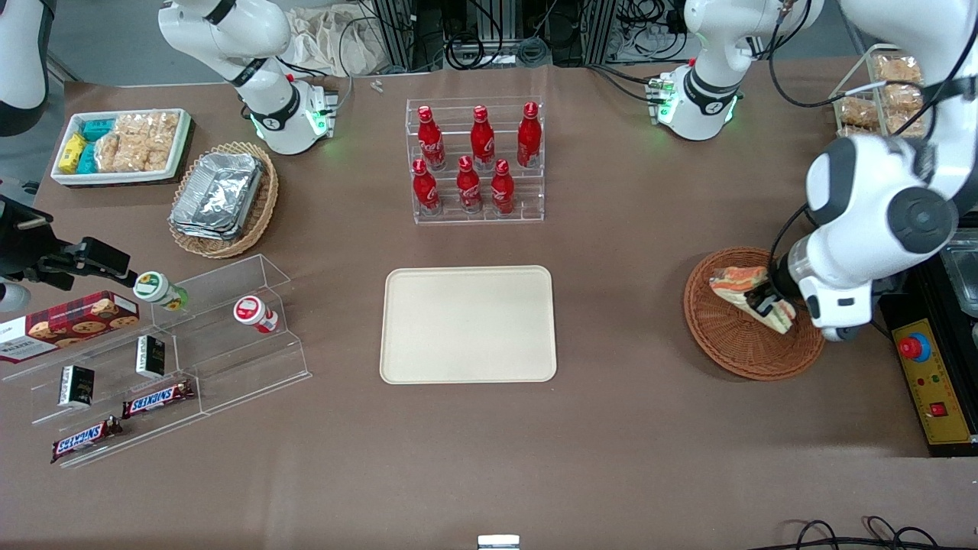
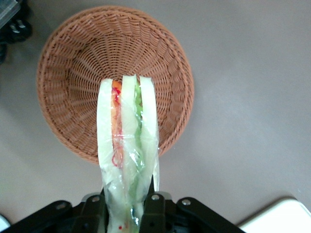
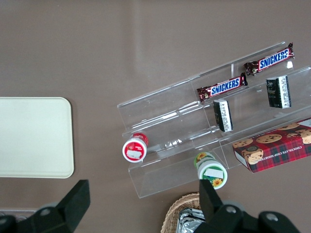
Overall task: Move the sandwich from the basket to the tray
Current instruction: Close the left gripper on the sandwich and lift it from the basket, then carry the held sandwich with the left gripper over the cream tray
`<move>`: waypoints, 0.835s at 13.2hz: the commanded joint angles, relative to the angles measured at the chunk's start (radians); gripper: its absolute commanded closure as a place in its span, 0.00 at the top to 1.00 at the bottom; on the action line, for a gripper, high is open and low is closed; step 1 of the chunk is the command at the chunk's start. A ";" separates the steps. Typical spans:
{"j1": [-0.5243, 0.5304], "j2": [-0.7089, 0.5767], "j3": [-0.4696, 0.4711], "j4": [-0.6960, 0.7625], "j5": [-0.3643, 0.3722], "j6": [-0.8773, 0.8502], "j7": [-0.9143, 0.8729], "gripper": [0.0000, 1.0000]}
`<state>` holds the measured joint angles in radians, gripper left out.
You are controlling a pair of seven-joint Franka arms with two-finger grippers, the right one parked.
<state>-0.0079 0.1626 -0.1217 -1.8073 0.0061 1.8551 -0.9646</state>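
One sandwich (image 1: 745, 294), a plastic-wrapped wedge, is pinched in the gripper (image 1: 766, 299) above the basket (image 1: 733, 344), right of centre in the front view. In the wrist view the sandwich (image 2: 127, 145) hangs clear over the basket (image 2: 73, 73), fingers (image 2: 154, 209) closed on its wrapped end, bread edges facing the camera. Likely light, soft and squashy; the film looks slick, so it could slip or swing. Judged best hold: across the flat bread faces, lightly, as now, rather than on the loose wrap. Tray (image 1: 467, 324) sits bare at frame centre, well apart from the basket, nearer the camera than the bottle rack (image 1: 475, 160).
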 commanded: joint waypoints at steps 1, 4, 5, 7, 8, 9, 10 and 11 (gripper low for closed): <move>-0.004 0.018 -0.047 0.113 0.011 -0.123 -0.025 0.00; -0.003 0.018 -0.127 0.141 0.002 -0.134 -0.013 0.00; -0.003 0.024 -0.154 0.141 0.000 -0.134 -0.005 0.00; -0.006 0.046 -0.228 0.138 0.002 -0.105 0.036 0.00; -0.009 0.069 -0.277 0.137 0.011 -0.070 0.035 0.00; -0.017 0.092 -0.304 0.132 0.012 -0.042 0.033 0.00; -0.044 0.124 -0.315 0.134 0.014 -0.013 0.033 0.00; -0.090 0.144 -0.317 0.131 0.014 0.019 0.035 0.00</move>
<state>-0.0412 0.2481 -0.4293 -1.6972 0.0065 1.8323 -0.9455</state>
